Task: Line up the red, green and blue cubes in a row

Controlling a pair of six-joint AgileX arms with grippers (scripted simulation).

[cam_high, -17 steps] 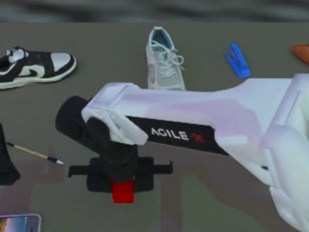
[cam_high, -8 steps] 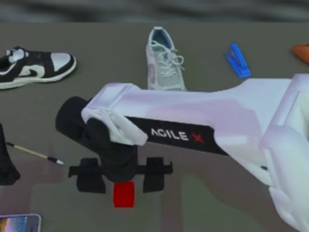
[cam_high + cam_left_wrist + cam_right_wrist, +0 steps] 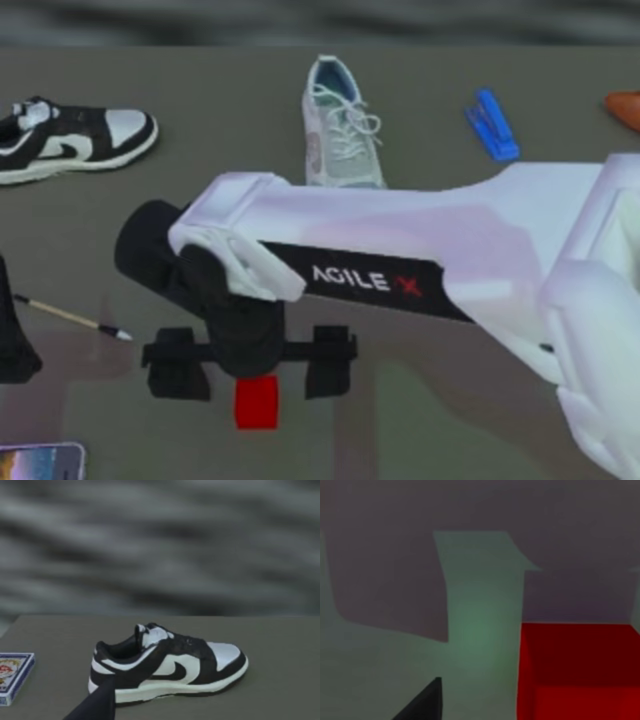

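The red cube (image 3: 257,402) rests on the table near the front, left of centre. My right gripper (image 3: 255,362) hangs just above and behind it, open, its two black fingers (image 3: 330,362) spread wide to either side and not touching it. In the right wrist view the red cube (image 3: 577,672) fills the corner beside one dark fingertip (image 3: 427,702). The green and blue cubes are hidden or out of view. My left gripper (image 3: 12,345) is parked at the table's left edge, open, with one finger (image 3: 100,702) showing.
A black-and-white sneaker (image 3: 75,140) lies at the back left, a pale sneaker (image 3: 340,125) at the back centre, a blue stapler (image 3: 491,125) to its right. A thin pen (image 3: 70,317), a phone (image 3: 40,462) and a card box (image 3: 15,677) are on the left.
My right gripper has opened and let go of the red cube, its fingers spreading steadily wider. The cube now sits free on the table. The left arm has not moved.
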